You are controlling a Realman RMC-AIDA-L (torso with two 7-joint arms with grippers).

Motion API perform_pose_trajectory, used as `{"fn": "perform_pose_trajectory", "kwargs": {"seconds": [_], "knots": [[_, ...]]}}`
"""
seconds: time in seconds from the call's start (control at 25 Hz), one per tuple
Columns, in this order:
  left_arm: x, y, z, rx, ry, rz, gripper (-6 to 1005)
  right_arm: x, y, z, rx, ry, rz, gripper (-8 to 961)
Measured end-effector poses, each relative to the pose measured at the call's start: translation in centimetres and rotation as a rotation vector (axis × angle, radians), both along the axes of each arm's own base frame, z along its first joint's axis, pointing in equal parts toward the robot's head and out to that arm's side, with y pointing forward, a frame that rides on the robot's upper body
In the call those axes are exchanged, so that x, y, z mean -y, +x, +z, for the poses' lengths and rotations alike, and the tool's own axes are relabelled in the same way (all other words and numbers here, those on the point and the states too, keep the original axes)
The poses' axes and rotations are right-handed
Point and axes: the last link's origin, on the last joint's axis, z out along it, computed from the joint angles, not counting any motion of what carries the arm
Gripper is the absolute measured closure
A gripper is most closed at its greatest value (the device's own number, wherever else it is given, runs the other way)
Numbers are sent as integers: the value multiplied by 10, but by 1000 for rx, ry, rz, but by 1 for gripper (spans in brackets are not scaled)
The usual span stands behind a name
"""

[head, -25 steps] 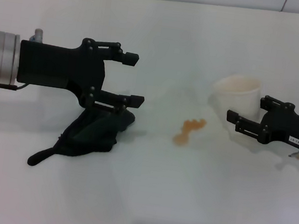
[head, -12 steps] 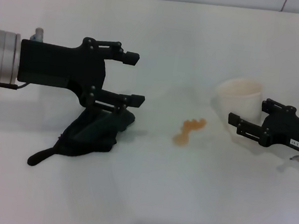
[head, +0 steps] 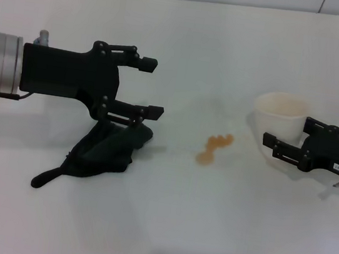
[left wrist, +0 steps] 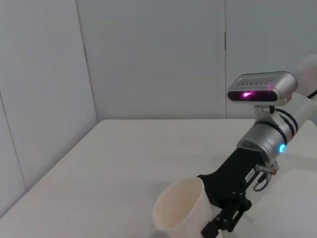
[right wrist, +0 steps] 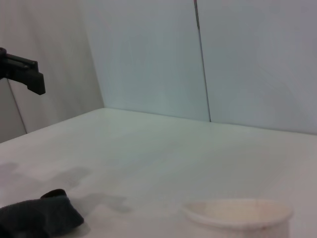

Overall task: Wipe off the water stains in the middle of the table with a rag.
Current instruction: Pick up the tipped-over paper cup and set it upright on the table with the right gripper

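One change: our right hand (head: 272, 143), open against the paper cup (head: 276, 115), has nudged it away from the water stains (head: 214, 148). Our left hand (head: 153, 88), released, waits above the rag (head: 106, 153), so wiping can begin.

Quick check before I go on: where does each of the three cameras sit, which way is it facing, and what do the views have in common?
Head view: on the robot's head, looking forward and down at the table; shows the left gripper open above the rag, the water stains, and the right gripper open against the paper cup.
Left wrist view: faces across the table toward the cup and the right arm.
Right wrist view: low by the cup, facing the rag and a left fingertip.
Shared: all three show the cup.
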Motion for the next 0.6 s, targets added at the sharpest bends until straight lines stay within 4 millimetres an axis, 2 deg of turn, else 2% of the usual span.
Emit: {"fn": "perform_pose_trajectory", "kwargs": {"seconds": [0.6], "knots": [[-3, 2, 0, -5, 3, 2, 151, 13, 14, 3, -2, -2, -51, 235]]}}
